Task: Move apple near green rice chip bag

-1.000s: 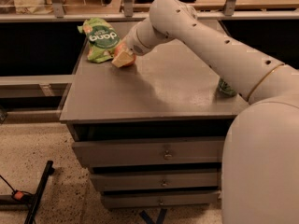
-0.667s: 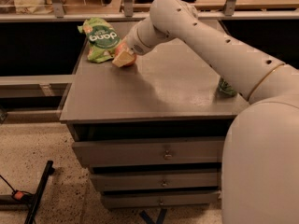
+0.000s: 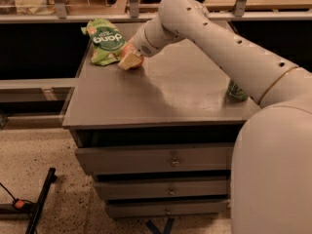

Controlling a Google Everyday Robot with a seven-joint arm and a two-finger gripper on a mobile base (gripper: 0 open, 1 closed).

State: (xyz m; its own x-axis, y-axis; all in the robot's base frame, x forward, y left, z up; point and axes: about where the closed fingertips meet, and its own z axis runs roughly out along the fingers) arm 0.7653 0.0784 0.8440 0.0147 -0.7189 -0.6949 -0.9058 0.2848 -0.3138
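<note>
Much of the gripper (image 3: 130, 61) is hard to read. It sits at the right edge of the green rice chip bag (image 3: 104, 40), low over the tabletop, and shows mostly as a pale wedge pressed against the apple (image 3: 139, 59). I cannot tell whether the claw is clenched on the fruit or merely lying against it. Only slivers of the apple's red skin peek out around that wedge. It lies just beside the bag's right lower corner, and whether the two touch is unclear.

The bag lies flat and crinkled with its lettering upside down. The arm (image 3: 219, 43) reaches in from the right of the bag and covers the back of the tabletop. Far to the right of the bag, a green can (image 3: 236, 91) is mostly hidden behind the arm, so only its lower part shows. The robot's white body (image 3: 273, 174) fills the corner diagonally opposite the bag and is cut off by the edges.

The bag rests at the back left of a plain grey cabinet top (image 3: 161, 99), which has drawers (image 3: 156, 161) with small knobs below it. Behind the bag runs a metal rail (image 3: 68, 17) with dark gaps beneath it. Below the bag's side of the cabinet, on the speckled floor (image 3: 39, 150), stands a black bar (image 3: 41, 199) with a small orange part (image 3: 18, 204).
</note>
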